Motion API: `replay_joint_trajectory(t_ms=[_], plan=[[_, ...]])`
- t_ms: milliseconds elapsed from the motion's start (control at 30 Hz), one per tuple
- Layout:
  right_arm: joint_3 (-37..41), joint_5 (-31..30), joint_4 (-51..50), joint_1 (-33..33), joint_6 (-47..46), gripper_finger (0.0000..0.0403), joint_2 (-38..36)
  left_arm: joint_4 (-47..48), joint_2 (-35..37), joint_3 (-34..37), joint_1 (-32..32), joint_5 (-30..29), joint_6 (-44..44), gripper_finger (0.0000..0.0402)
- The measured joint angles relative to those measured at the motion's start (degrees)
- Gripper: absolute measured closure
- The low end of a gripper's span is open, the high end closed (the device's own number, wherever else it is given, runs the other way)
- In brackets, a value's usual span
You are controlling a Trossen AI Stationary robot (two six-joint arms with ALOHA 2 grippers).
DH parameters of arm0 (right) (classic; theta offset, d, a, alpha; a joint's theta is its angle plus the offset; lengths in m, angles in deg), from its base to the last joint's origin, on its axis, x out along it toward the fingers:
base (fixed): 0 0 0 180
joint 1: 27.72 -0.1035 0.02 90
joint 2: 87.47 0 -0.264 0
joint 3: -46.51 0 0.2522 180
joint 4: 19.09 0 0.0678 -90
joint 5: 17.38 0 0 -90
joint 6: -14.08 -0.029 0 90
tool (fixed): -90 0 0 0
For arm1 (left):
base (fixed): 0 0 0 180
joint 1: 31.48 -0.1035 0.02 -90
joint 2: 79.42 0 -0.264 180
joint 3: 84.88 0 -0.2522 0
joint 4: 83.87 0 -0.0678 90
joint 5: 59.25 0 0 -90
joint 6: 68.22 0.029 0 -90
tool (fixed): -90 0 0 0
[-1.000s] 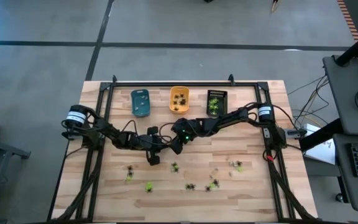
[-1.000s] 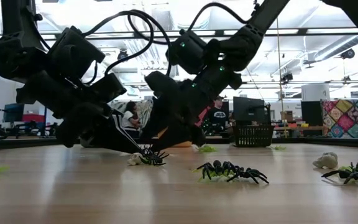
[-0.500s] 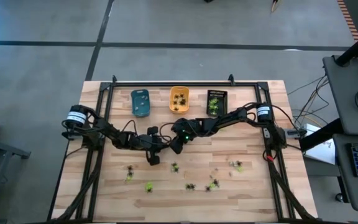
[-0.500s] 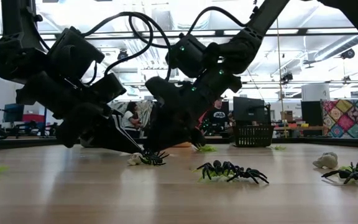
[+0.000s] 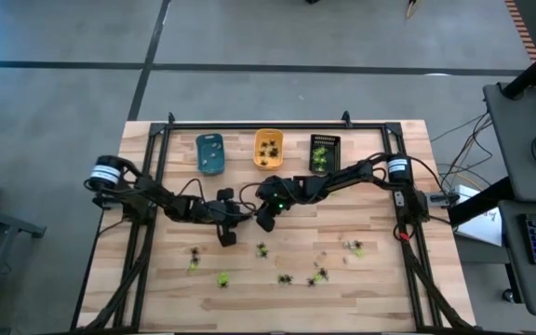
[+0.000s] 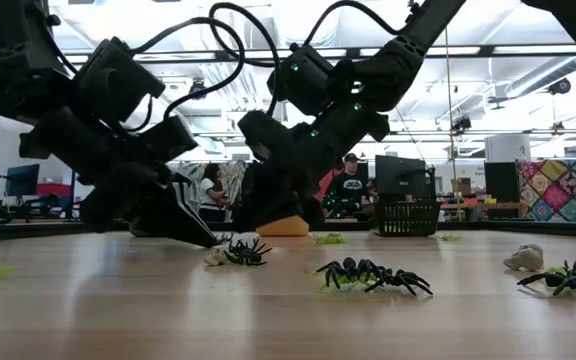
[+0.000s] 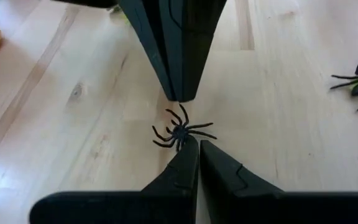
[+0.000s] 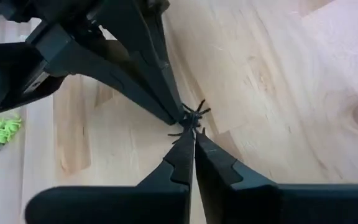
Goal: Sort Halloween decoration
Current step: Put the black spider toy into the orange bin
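A small black spider [image 7: 180, 130] is held in my left gripper's tips just over the wooden table [image 5: 380, 279] near its middle, also seen in the low view [image 6: 244, 252]. My left gripper [image 7: 195, 144] is shut, its tips right at the spider's legs on one side. My right gripper [image 8: 193, 139] is shut too and points at the same spider [image 8: 192, 118] from the opposite side. In the high view the two grippers meet tip to tip, left [image 5: 240, 216] and right [image 5: 257, 220]. Both slant downward. My left gripper's shut tips stand at the spider's legs [image 7: 185, 140], slanting down from the table's left; they hold it. My right gripper's shut tips end just at the leg ends [image 8: 199, 129], slanting down from the right; whether they touch it I cannot tell.
A blue tray [image 5: 210, 153], an orange tray [image 5: 268, 149] and a black tray [image 5: 324, 154] stand in a row at the far edge. Several more spiders, black and yellow-green, lie scattered nearer the front [image 5: 286, 278] [image 5: 354, 247] [image 5: 194, 258]. A black frame [image 5: 277, 124] borders the table.
My right gripper has shut beside the black spider and rolled a little. My left gripper's tip has drawn back slightly with the spider toward the table's left. The spider stays held in my left gripper's tips.
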Motion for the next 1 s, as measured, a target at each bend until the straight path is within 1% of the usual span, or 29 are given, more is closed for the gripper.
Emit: replay_joint_trajectory(t_ms=[200, 400, 533, 733, 767, 800, 867, 900, 933, 1000], plan=[[0.0, -0.1, 0.0, 0.0, -0.2, 0.0394, -0.1, 3.6, 0.2, -0.3, 0.0, -0.1, -1.2, 0.0401], [-0.6, -0.4, 0.0, 0.0, -1.0, 0.0387, -0.1, 4.0, -0.3, -0.3, 0.1, 0.9, -1.3, 0.0401], [-2.3, -0.4, -0.3, 0.0, -0.1, 0.0361, -0.2, 3.8, -0.8, -0.3, 0.1, 1.0, -1.3, 0.0401], [-4.5, -0.5, -4.7, 0.0, 1.2, 0.0312, -0.2, 3.8, -0.9, -0.3, 0.1, 1.2, -1.3, 0.0401], [-4.5, -0.5, -4.8, 0.0, 3.3, 0.0305, -0.2, 3.8, -0.9, -0.3, 0.1, 1.2, -1.3, 0.0401], [-4.5, -0.5, -4.7, 0.0, 7.8, 0.0299, -0.2, 3.8, -0.9, -0.3, 0.1, 1.2, -1.3, 0.0401], [-4.3, -0.7, -5.3, -0.4, 19.7, 0.0288, -0.2, 3.7, -0.9, -0.2, 0.1, 1.2, -1.3, 0.0401], [-4.2, -0.5, -6.1, -0.6, 23.6, 0.0284, -0.3, 3.7, -0.9, -0.2, 0.1, 1.3, -1.3, 0.0401], [-4.1, 0.1, -6.3, -0.8, 26.6, 0.028, -0.3, 3.6, -1.0, -0.2, 0.1, 1.4, -1.3, 0.0401], [-3.9, 2.3, -6.3, -1.0, 29.4, 0.0274, -0.3, 3.5, -1.0, -0.2, 0.1, 1.4, -1.3, 0.0401]])
